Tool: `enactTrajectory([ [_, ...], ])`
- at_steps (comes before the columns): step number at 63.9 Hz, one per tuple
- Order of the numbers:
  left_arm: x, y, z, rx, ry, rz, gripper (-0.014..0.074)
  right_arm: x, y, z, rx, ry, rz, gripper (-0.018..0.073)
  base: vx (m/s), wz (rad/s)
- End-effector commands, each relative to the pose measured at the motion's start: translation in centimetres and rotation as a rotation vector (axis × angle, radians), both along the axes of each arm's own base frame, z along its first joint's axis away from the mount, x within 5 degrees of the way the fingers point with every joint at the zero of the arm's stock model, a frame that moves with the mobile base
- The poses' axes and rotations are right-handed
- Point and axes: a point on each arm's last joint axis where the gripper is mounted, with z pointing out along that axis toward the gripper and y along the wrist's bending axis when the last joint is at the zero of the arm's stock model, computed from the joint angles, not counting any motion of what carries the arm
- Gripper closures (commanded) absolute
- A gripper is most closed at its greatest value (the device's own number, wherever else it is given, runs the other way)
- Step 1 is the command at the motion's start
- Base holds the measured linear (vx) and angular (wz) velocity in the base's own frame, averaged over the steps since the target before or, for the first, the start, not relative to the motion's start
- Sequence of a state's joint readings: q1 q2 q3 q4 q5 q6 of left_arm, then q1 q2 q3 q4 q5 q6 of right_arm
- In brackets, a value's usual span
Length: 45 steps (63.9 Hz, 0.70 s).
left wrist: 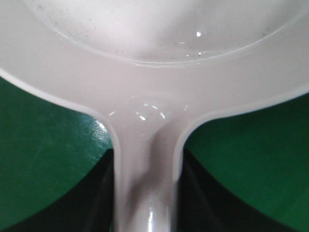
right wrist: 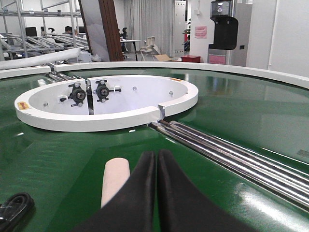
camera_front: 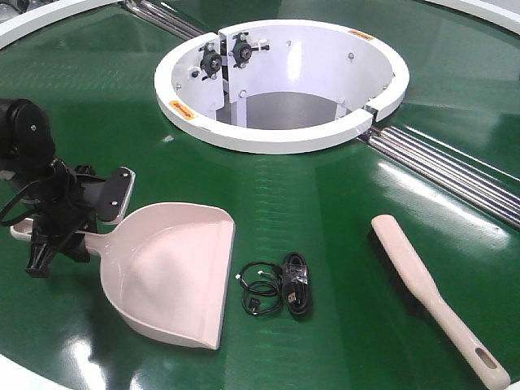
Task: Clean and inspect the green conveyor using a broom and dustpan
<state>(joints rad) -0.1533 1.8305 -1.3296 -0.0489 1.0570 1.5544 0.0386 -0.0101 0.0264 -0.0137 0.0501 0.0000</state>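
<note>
dustpan (camera_front: 175,276) handle clamped in left jaws | right jaws together beside broom (camera_front: 414,268) | cable (camera_front: 296,284) near dustpan mouth

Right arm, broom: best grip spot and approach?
Best bet: grip the broom by its thin handle, between head and slot hole, from straight above, jaws across its width. It lies flat on the green conveyor, handle bare both sides.

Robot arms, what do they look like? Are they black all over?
Mostly black. The left arm has a chunky rounded joint, and thin black cables loop beside it. The left gripper is black and angular; one of its jaws has a pale grey inner face. The right gripper shows two smooth matte black jaws tapering to narrow tips. No writing shows on them.
</note>
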Motion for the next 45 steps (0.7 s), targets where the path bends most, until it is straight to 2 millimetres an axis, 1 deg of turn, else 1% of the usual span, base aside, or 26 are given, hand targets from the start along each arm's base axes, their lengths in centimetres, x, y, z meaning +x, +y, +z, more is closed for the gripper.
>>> enactTrajectory([
  [1, -0.5, -0.9, 2.7, -0.028, -0.055, 0.021, 0.0596, -0.1, 0.0, 0.1, 0.0, -0.076, -0.004, 0.0569, 0.0, 0.0],
  [10, -0.7, -1.8, 2.7, -0.024, -0.057, -0.003, 0.0596, -0.1, 0.0, 0.1, 0.0, -0.076, -0.004, 0.0569, 0.0, 0.0],
  [14, -0.7, -2.0, 2.7, -0.022, -0.062, 0.02, 0.0596, -0.1, 0.0, 0.1, 0.0, -0.076, -0.004, 0.0569, 0.0, 0.0],
  [26, -0.6, -1.4, 2.7, 0.043, -0.074, 0.101, 0.0596, -0.1, 0.0, 0.1, 0.0, -0.076, -0.004, 0.0569, 0.0, 0.0],
  [45, -1.0, -1.3, 2.6, 0.06, -0.027, 0.1, 0.0594, -0.1, 0.0, 0.1, 0.0, -0.076, -0.004, 0.0569, 0.0, 0.0],
])
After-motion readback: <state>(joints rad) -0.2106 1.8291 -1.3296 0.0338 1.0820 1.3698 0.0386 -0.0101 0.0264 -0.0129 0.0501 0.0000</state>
